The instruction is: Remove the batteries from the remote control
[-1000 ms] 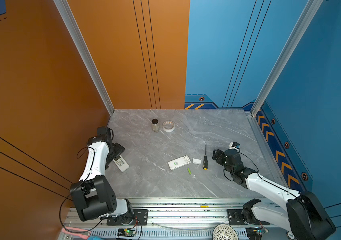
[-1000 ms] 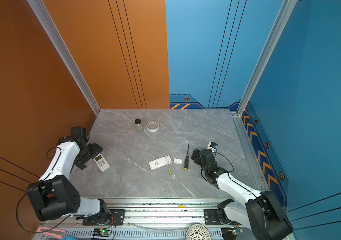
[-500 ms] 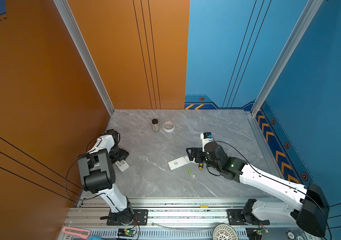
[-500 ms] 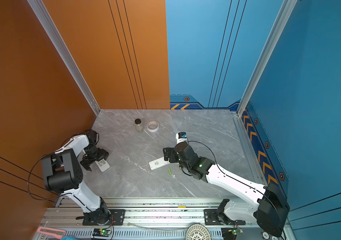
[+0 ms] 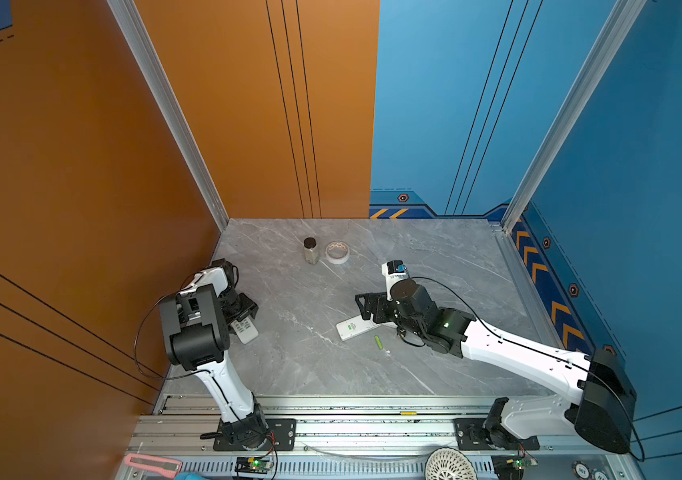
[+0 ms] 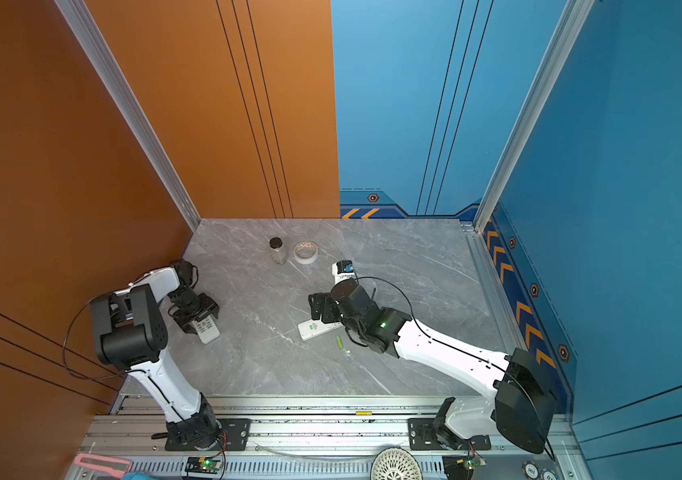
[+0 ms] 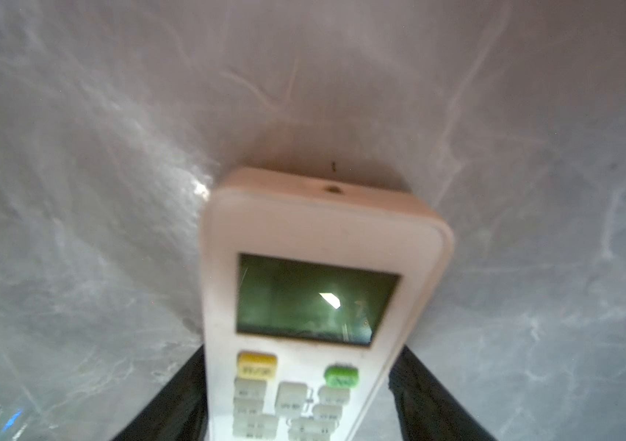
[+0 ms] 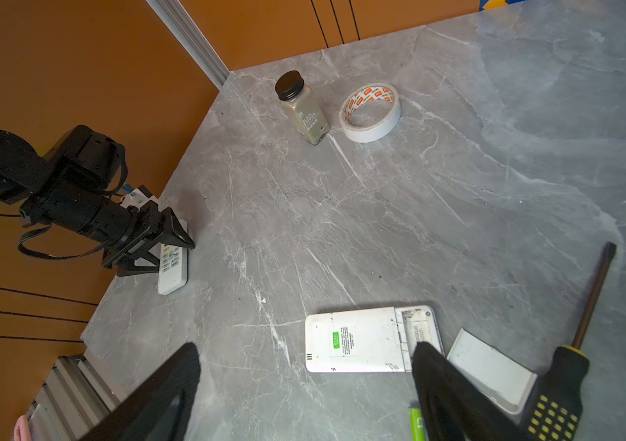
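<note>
Nearest the right claw (image 8: 305, 344), partly hidden behind one of its fingers (image 8: 441, 393) in the wrist view, the green battery (image 8: 416, 424) lies loose on the table (image 8: 342, 229). It looks light, rigid and smooth, so it will probably roll or squirt out of a glancing pinch. It is best taken across its middle, with the jaws square to its length. No orange-red battery shows. The right claw's jaws stand wide apart and hold nothing. They hover over the face-down remote (image 8: 357, 340), and one finger overlaps its open compartment (image 8: 416, 324), so what remains inside cannot be told. Just beyond that finger lie the detached cover (image 8: 491, 370) and a screwdriver (image 8: 555, 397). Well away, the left claw (image 7: 300, 346) straddles a second remote (image 7: 319, 236), which lies buttons up. Its jaws are close against both long edges, but I cannot tell whether they are pressing them. Farthest off stand a pepper jar (image 8: 302, 107) and a tape roll (image 8: 370, 112).
</note>
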Tool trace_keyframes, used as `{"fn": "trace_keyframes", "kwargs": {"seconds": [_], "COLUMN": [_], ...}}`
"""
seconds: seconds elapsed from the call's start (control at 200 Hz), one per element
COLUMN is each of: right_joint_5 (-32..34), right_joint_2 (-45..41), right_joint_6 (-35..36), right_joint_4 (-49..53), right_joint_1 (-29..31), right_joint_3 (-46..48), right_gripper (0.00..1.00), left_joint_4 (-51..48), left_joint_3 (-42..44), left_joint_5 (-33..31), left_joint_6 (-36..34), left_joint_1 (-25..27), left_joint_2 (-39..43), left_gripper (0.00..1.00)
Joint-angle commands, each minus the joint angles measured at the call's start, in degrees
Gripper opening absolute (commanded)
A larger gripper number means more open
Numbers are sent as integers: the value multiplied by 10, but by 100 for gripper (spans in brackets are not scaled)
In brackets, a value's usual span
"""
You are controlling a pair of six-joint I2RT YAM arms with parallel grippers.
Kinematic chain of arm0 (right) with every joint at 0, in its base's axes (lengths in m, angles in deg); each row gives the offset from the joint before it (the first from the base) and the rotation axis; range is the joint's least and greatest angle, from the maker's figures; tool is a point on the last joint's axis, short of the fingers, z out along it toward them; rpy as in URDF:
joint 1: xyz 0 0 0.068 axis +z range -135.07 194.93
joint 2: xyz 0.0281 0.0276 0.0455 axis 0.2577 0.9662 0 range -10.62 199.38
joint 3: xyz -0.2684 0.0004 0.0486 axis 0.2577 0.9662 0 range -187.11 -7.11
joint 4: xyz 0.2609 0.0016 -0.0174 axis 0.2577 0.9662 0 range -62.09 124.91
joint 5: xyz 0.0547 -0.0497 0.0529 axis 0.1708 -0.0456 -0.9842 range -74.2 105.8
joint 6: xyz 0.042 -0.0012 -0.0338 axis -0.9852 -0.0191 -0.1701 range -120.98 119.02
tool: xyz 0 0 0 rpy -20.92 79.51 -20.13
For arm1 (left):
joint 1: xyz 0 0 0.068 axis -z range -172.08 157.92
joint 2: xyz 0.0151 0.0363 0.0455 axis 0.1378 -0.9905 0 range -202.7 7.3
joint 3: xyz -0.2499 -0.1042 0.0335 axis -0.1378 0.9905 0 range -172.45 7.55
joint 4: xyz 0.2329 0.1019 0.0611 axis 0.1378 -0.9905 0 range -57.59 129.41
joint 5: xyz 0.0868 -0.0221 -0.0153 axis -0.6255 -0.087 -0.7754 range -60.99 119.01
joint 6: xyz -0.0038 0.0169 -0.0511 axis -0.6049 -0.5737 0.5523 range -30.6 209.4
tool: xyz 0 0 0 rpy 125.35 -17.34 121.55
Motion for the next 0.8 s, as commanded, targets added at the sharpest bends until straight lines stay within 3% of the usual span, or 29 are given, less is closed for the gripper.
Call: {"fn": "trace_keyframes", "kwargs": {"seconds": [0.0, 0.225, 0.405, 0.52, 0.61, 0.791], "right_joint_5": [6, 5, -101, -194, -252, -267], "right_joint_2": [0, -3, 18, 66, 122, 197], "right_joint_6": [1, -32, -51, -74, -60, -36], "right_joint_4": [-10, -13, -104, -180, -173, -135], "right_joint_1": [0, -16, -27, -30, -24, -24], "right_joint_3": [-5, 15, 41, 41, -9, -93], "right_gripper": [89, 89, 89, 89, 86, 85], "left_joint_4": [16, 46, 88, 129, 164, 203], "left_joint_3": [9, 39, 68, 81, 83, 75], "left_joint_5": [24, 90, 169, 219, 239, 232], "left_joint_6": [-8, 9, 47, 100, 151, 224], "left_joint_1": [-9, -17, 11, 55, 111, 202], "left_joint_2": [-16, 41, 107, 157, 200, 249], "left_gripper": [65, 53, 46, 44, 44, 44]}}
